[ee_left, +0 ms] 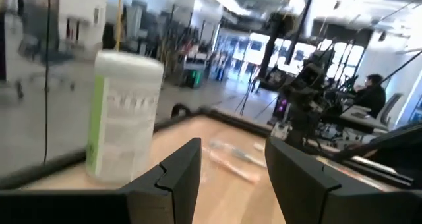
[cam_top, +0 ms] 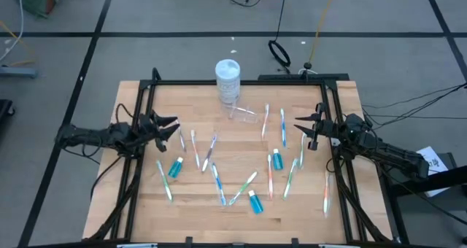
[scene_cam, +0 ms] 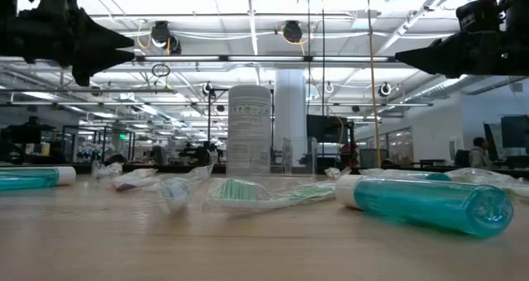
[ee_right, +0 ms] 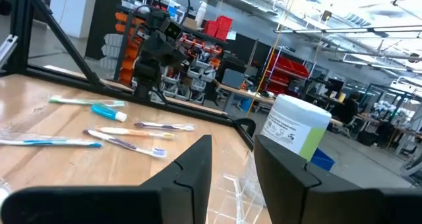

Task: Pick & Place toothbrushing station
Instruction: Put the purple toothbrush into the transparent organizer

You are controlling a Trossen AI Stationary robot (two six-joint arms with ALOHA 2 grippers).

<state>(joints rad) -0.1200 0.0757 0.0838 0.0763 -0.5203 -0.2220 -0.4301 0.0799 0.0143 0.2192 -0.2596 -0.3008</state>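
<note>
Pincers both hang empty with fingers parted, left gripper and right gripper raised at the table's sides, so nothing looks placed: toothbrushes and tubes lie scattered, cup tipped beside the jar.

The wooden table bears scattered toothbrushes, teal tubes, a clear cup and a white-lidded jar.

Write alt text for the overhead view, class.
Toothbrushes and three teal tubes lie scattered across a wooden table. A white-lidded jar stands at the far edge beside a clear cup, with one open gripper at each side.
</note>
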